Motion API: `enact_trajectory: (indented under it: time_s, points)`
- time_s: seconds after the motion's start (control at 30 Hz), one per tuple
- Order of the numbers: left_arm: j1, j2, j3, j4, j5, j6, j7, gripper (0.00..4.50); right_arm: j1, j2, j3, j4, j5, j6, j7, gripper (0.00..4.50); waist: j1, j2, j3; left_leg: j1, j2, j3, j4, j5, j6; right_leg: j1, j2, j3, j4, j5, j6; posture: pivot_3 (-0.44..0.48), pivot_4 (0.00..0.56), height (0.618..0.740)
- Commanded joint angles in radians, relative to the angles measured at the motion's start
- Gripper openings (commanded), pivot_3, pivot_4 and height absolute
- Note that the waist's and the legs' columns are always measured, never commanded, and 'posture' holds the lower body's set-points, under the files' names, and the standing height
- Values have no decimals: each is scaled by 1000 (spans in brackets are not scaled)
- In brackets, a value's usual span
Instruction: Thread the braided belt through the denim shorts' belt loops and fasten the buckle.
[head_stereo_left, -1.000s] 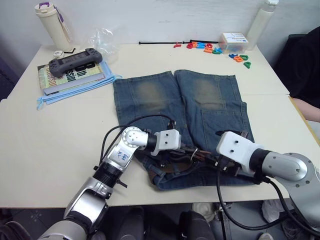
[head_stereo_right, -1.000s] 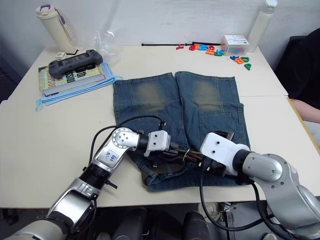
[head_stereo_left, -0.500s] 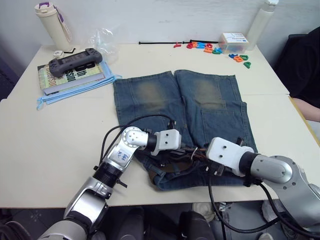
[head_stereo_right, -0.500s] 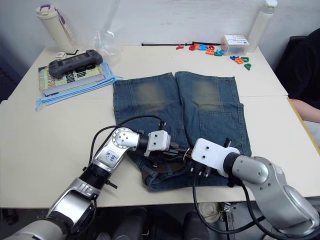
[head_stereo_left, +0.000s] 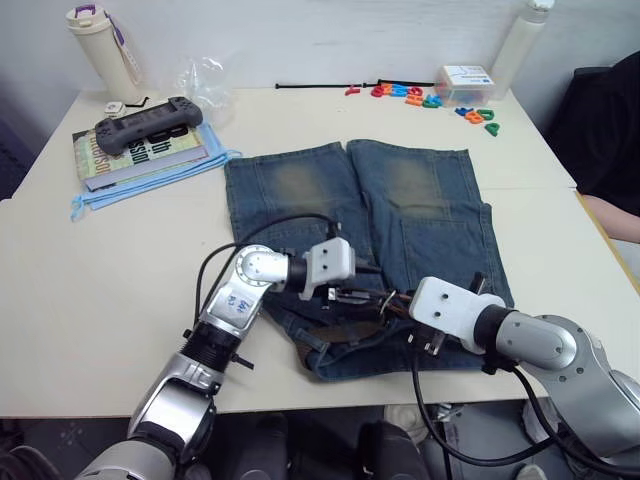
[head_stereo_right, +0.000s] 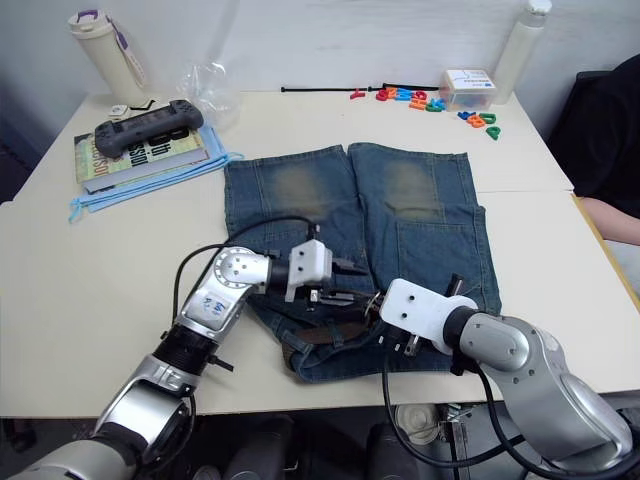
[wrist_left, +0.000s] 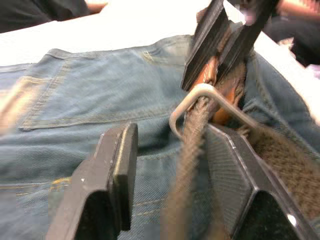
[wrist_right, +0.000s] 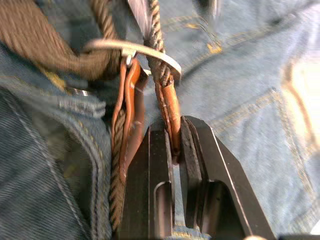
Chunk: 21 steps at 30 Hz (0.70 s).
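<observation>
Lying on cream table (head_stereo_left: 100, 270), denim shorts (head_stereo_left: 400, 210), grey wall behind

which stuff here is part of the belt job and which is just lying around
In the job:
- denim shorts
- braided belt
- buckle
- left hand, open around the belt
- right hand, shut on the belt's tan tip

Lying about:
- game controller
- books
- white bottle
- plastic letters
- small box

1 pair of shorts (head_stereo_left: 350, 220), 1 belt (head_stereo_left: 372, 305), 2 bottles (head_stereo_left: 98, 45) (head_stereo_left: 520, 45), 1 game controller (head_stereo_left: 150, 122) on 1 table (head_stereo_left: 80, 270).
</observation>
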Motion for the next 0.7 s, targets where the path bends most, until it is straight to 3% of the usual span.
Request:
enact_trajectory:
  time_s: [0.03, 0.23, 0.37, 0.7]
  points:
    - [7, 47, 93, -97, -121, 149, -7, 2358, 7, 12, -9, -146, -15, -11, -16, 0, 0, 0, 0, 0, 0, 0, 0, 0, 0, 0, 0, 0, 0, 0, 0, 0, 150, 684]
    - [88, 220, 82, -230, -273, 380, -196, 2358, 13, 27, 0, -123, -20, -39, -21, 0, 0, 0, 0, 0, 0, 0, 0, 0, 0, 0, 0, 1, 1, 0, 0, 0, 150, 684]
    - [125, 244, 43, -284, -307, 444, -227, 2358, 16, 26, -2, -116, -21, -51, -19, 0, 5, 1, 0, 0, 0, 0, 0, 0, 0, 0, 0, 1, 0, 0, 0, 0, 150, 684]
    - [173, 285, -98, -299, -185, 356, -225, 2358, 29, 25, -20, -134, -23, -42, -23, 0, 2, 1, 1, 0, 0, 0, 0, -1, 0, 0, 0, 2, -1, 0, 0, 0, 150, 684]
